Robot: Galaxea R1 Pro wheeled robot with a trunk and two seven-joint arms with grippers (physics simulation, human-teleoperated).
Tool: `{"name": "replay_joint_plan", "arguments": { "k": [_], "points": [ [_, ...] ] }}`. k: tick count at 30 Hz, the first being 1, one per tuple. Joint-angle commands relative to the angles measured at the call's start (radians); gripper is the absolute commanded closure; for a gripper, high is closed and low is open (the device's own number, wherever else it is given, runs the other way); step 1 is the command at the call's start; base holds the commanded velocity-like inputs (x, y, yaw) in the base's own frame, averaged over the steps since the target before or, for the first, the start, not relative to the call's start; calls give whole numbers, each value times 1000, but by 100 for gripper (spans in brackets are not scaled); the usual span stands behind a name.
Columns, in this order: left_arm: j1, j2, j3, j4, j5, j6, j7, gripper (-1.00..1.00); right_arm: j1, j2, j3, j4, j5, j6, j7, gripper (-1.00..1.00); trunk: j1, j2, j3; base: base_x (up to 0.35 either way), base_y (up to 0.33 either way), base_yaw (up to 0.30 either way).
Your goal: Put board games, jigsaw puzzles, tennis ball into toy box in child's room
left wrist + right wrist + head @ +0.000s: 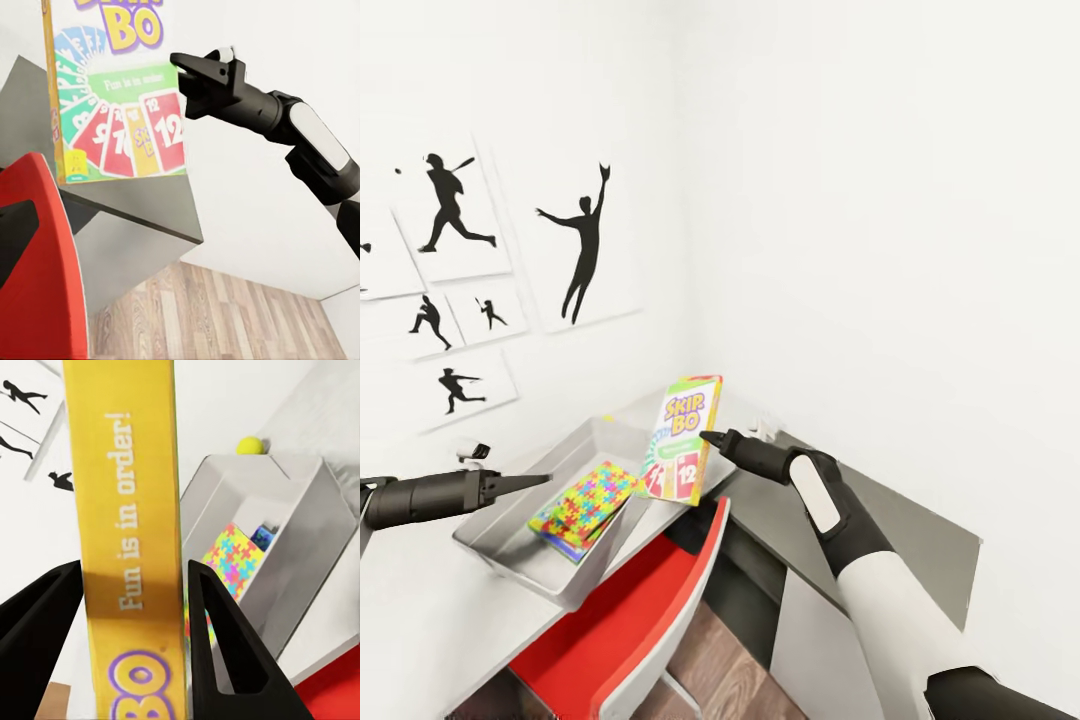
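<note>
— Where's the Skip-Bo box (684, 438)?
— Upright over the toy box's (510, 530) near edge, pinched by its side in my right gripper (131, 619).
— Your left gripper (525, 483)?
— Beside the toy box; I can't tell its fingers' spread.

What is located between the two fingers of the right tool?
The Skip-Bo box stands there, its yellow edge between the right tool's fingers, as the right wrist view shows. Beyond it lies the toy box.
</note>
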Motion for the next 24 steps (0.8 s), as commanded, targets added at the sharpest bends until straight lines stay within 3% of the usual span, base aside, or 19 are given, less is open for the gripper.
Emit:
{"name": "replay_joint_plan", "arguments": {
  "k": [1,8,13,24],
  "points": [
    [-1,0,0,0,-1,11,-4,-100,-1,0,-1,-1,-2,4,-4,100,1,-2,-2,-40,0,259],
    [-1,0,0,0,-1,12,-4,-100,-1,0,0,-1,-2,2,-13,100,1,-2,2,-7,23,272],
    [-1,0,0,0,0,10,-4,-100,-1,0,0,-1,-2,0,-13,100,1,-2,4,174,154,241],
    [-1,0,15,0,-2,10,-4,-100,0,0,-1,-5,-2,0,-12,100,1,-2,4,102,124,30]
  ]
}}
